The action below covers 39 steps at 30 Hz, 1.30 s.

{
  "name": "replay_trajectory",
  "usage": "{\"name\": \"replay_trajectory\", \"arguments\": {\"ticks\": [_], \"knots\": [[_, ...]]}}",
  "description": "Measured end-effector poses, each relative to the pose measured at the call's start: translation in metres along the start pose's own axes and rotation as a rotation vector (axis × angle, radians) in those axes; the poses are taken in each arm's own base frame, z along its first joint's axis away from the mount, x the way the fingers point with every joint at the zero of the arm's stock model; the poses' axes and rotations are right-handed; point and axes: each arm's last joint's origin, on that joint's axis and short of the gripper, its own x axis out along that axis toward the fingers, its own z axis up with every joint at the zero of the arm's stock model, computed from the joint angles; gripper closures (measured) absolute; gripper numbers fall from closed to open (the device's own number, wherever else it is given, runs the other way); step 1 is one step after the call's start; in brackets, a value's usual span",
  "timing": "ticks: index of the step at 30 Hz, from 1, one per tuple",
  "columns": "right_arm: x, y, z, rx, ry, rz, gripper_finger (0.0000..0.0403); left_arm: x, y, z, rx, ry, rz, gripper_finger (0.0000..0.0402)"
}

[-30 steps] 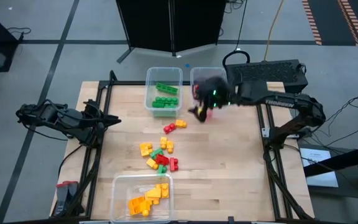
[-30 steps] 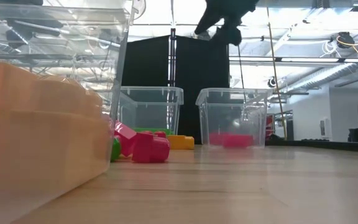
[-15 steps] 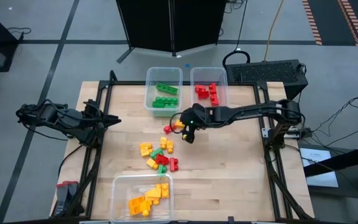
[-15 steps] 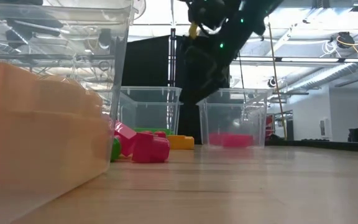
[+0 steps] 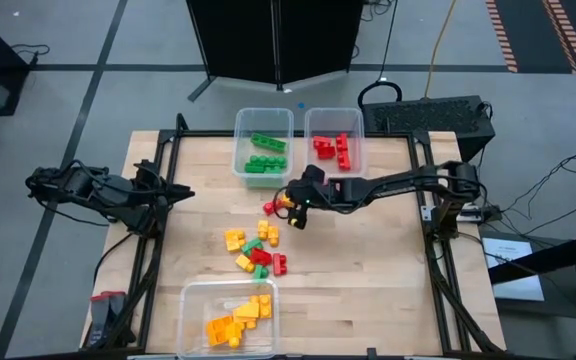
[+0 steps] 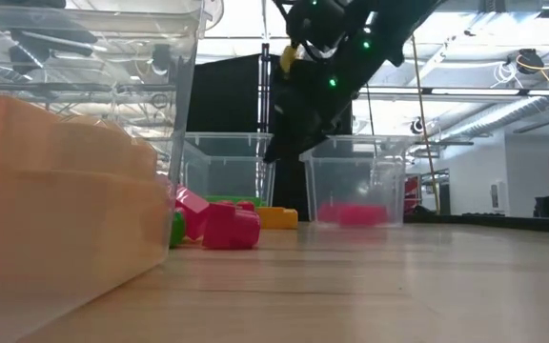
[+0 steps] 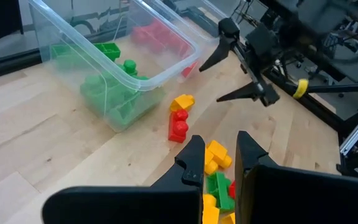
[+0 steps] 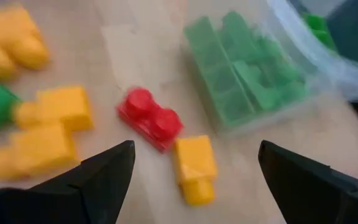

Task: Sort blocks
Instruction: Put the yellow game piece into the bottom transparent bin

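1. The right gripper (image 5: pixel 298 212) is seen at the centre of the high view with its fingers (image 8: pixel 104 177) spread wide and nothing held between them.
2. It hangs just above a red block (image 8: pixel 150 119) and a yellow block (image 8: pixel 193 163) lying side by side on the table (image 5: pixel 388 270); contact with either cannot be made out.
3. The left gripper (image 7: pixel 215 163) is parked at the left edge of the high view, fingers closed on nothing.
4. Green blocks (image 5: pixel 263 155) are held in the upper-left tub (image 5: pixel 240 120).
5. Red blocks (image 5: pixel 333 148) are held in the tub beside it (image 5: pixel 360 125).
6. Yellow-orange blocks (image 5: pixel 238 320) fill the tub at the bottom (image 5: pixel 193 300).
7. Mixed loose blocks (image 5: pixel 253 250) are scattered at mid-frame, below the right gripper.
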Motion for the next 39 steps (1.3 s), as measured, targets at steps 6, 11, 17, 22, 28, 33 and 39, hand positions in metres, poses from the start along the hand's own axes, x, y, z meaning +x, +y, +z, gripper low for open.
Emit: {"name": "replay_trajectory", "arguments": {"ticks": [6,11,17,22,28,33,39], "knots": [[-0.024,0.002,0.008,0.04,-0.049,-0.023,0.0067,0.0,0.0,0.0,0.0,0.0,0.0,0.0401],[-0.052,0.027,0.014,0.125,-0.125,0.017,0.0067,0.0,0.0,0.0,0.001,0.0,0.001,0.0401],[-0.06,0.065,-0.026,0.176,-0.101,-0.055,0.0067,0.0,0.0,0.0,0.001,0.0,0.001,0.0401],[-0.049,0.063,-0.078,0.312,-0.06,-0.152,0.0067,0.0,0.0,0.0,0.003,0.001,0.001,0.0401],[-0.02,0.045,-0.099,0.393,-0.119,-0.153,0.0067,0.0,0.0,0.0,0.004,-0.007,0.009,0.0401],[0.005,0.032,-0.095,0.391,-0.169,-0.125,0.0067,0.0,0.001,0.001,0.004,-0.024,0.028,0.0401],[0.027,0.018,-0.093,0.37,-0.21,-0.111,0.0067,0.0,0.001,0.001,0.005,-0.033,0.036,0.0401]]}}
